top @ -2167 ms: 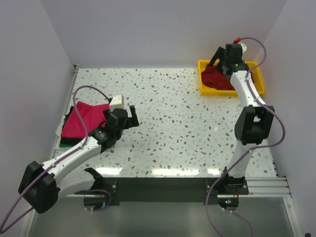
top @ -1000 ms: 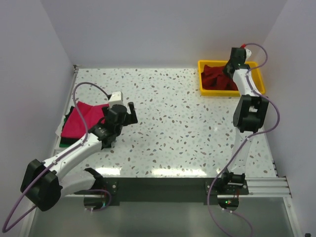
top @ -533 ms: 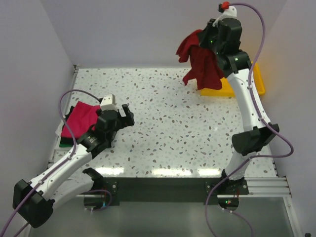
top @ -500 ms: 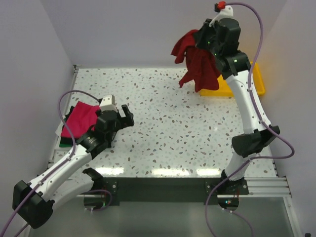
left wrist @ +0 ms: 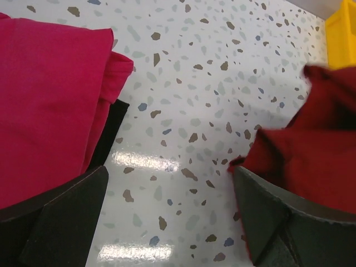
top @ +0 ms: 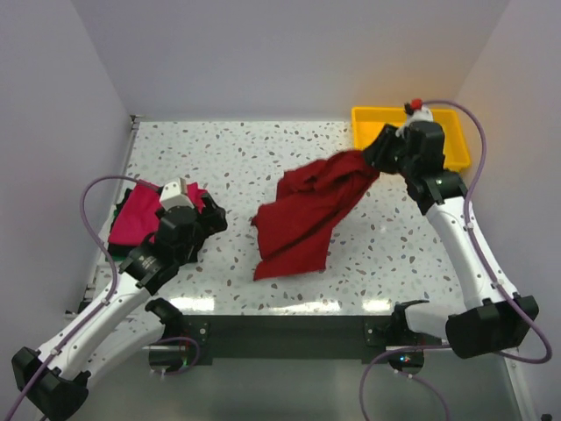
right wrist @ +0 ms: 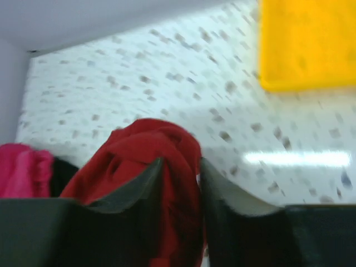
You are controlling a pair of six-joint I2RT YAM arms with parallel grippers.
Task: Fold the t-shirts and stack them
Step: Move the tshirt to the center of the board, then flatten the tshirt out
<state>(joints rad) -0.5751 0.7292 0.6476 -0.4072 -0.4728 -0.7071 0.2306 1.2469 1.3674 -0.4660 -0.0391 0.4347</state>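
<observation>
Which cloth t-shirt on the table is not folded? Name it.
The dark crimson red t-shirt, sprawled crumpled mid-table, one end at the right gripper. The bright magenta-pink t-shirt lies folded atop a dark cloth at the left.

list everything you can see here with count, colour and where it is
crimson t-shirt: 1, dark red, loose and unfolded, centre, right end raised
pink t-shirt: 1, magenta, folded, left edge, top of pile
dark cloth: count unclear, black, under the pink t-shirt
tray: 1, yellow, far right corner
table: 1, speckled white
left arm: 1, white and black, near left, jaws open
right arm: 1, white and black, right side, jaws at the crimson t-shirt's raised end
</observation>
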